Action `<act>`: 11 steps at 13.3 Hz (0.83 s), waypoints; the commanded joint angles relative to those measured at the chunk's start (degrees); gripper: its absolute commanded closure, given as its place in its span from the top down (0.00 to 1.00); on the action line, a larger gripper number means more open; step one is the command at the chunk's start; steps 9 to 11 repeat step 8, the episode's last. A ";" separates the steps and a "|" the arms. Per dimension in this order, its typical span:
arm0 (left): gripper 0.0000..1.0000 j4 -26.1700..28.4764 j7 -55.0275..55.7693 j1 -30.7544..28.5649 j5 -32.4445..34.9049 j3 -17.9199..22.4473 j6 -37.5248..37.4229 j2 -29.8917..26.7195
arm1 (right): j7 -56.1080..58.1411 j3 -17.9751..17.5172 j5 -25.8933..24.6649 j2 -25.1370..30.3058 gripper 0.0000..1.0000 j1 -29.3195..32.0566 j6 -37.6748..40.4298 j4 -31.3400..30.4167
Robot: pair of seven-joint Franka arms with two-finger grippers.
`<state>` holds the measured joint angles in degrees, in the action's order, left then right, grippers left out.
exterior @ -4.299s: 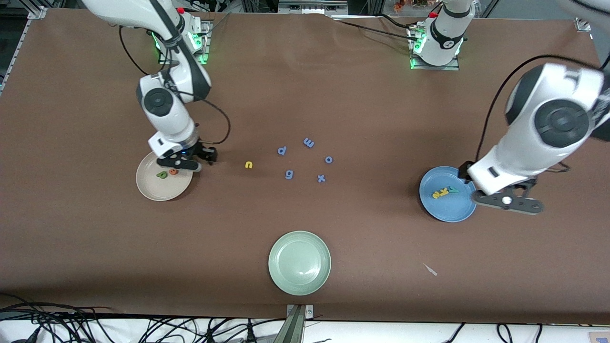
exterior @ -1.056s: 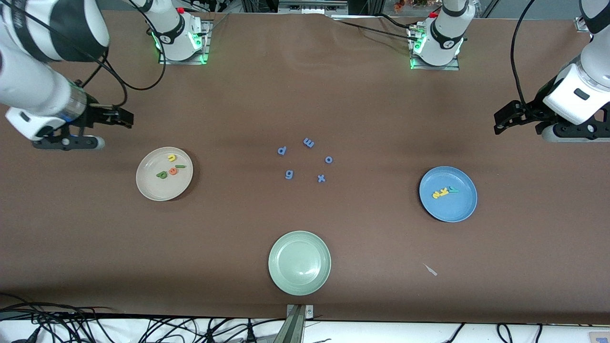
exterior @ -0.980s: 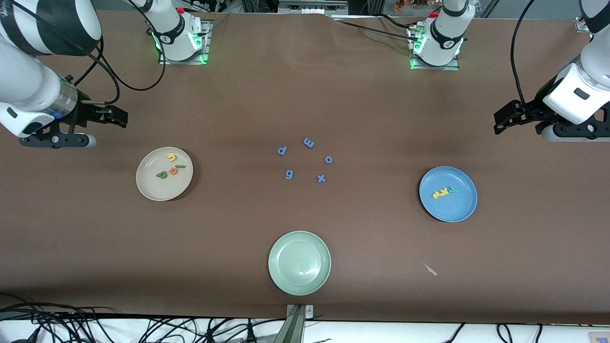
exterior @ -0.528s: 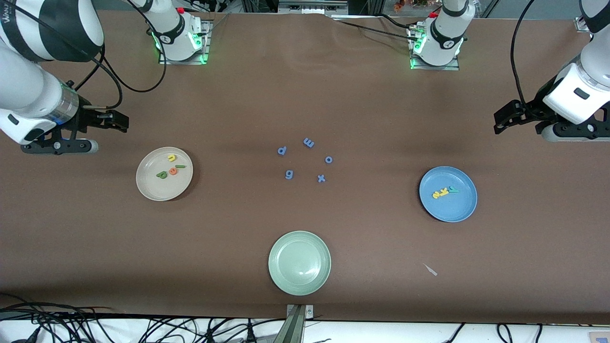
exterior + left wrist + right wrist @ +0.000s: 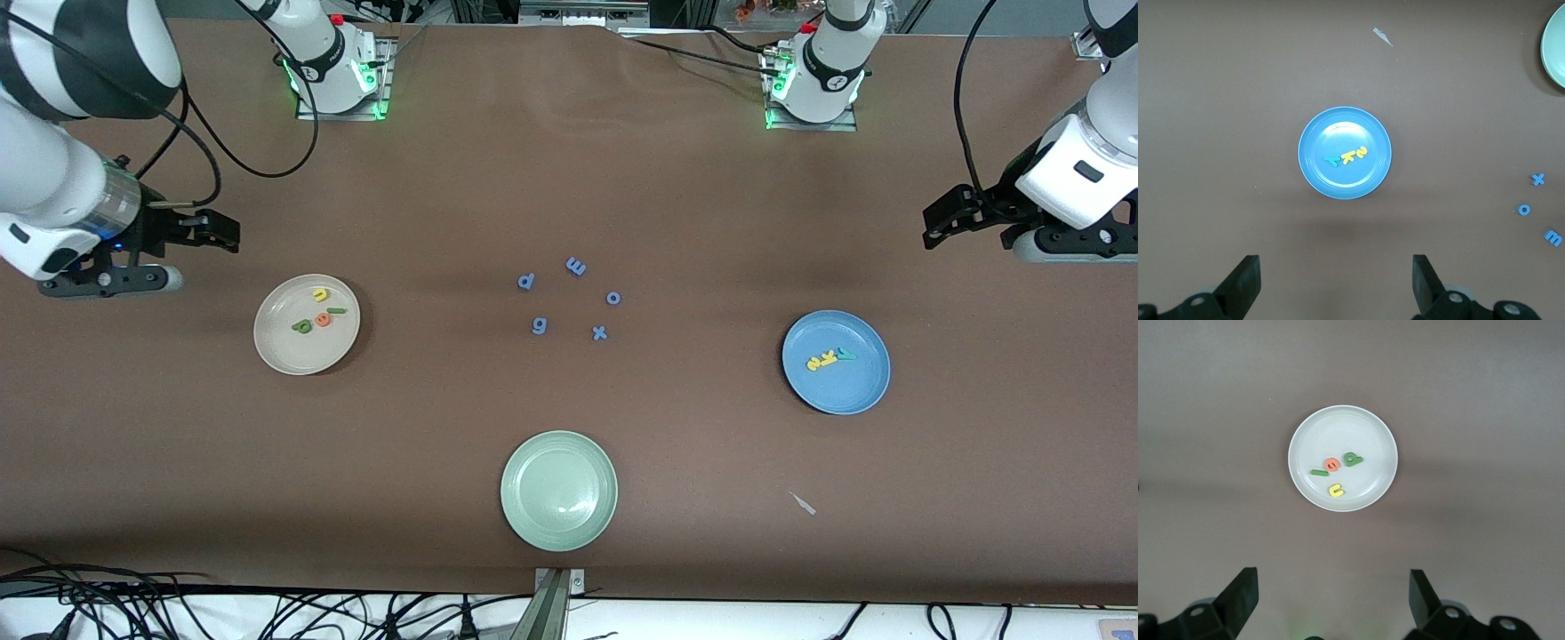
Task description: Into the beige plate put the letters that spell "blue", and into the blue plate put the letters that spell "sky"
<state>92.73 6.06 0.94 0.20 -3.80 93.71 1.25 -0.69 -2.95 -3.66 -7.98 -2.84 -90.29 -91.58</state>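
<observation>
The right gripper (image 5: 191,233) hangs high at about ten o'clock of the beige plate (image 5: 276,351), jaws spread wide and empty. In that plate lie the dark green b (image 5: 302,326), orange e (image 5: 323,319), light green l (image 5: 337,311) and yellow u (image 5: 319,294). Blue-purple letters (image 5: 539,326) sit mid-table, a pale green plate (image 5: 558,524) at six o'clock of them. The blue plate (image 5: 836,396) holds the yellow s (image 5: 813,364), yellow k (image 5: 829,359) and teal y (image 5: 845,354). The left gripper (image 5: 956,216), also wide and empty, hangs at two o'clock of it. The foam letters look light, soft and thin, probably best pinched across their strokes; sorting appears unfinished.
</observation>
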 commanded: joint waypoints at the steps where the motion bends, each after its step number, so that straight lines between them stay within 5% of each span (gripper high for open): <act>1: 1.00 -0.70 -0.79 0.37 -0.81 0.37 -1.43 -0.37 | 0.78 -1.27 0.58 -1.86 1.00 1.17 2.58 3.78; 11: 1.00 -0.70 -0.79 0.37 -0.81 0.37 -1.51 -0.46 | -0.02 -1.18 0.94 -2.04 1.00 1.70 2.32 3.69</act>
